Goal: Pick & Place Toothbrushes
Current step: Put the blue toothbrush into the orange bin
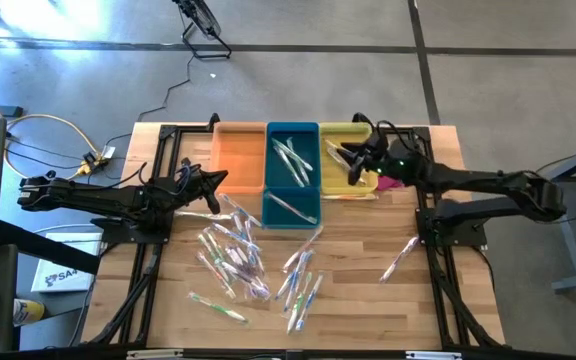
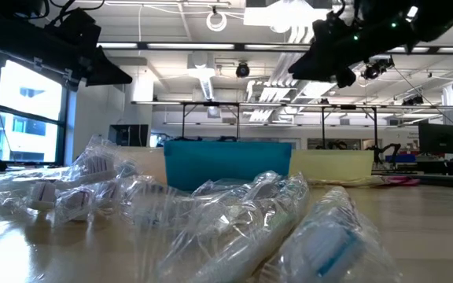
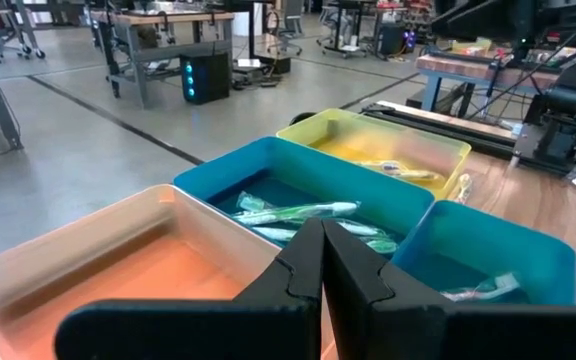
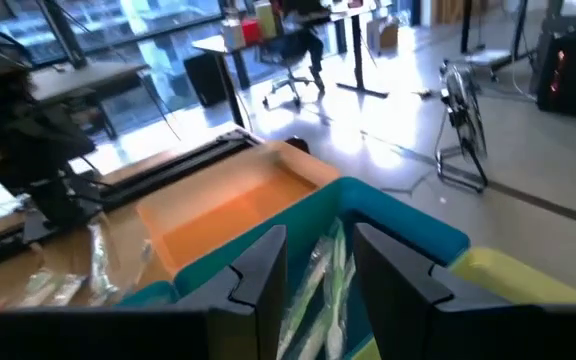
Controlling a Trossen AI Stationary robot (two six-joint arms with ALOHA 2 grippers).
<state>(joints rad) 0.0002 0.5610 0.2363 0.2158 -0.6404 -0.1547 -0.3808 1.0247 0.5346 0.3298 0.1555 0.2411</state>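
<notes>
The worktop is pale wood, its planks showing grain under a faint sheen. The toothbrushes lie in clear, crinkled plastic wrappers that glint under the lights; the handles inside look like smooth plastic. The orange bin, teal bin and yellow bin, at 12 o'clock, are semi-translucent plastic with smooth walls. The left pincer and right pincer have matt black fingers. The floor is dull grey concrete.
</notes>
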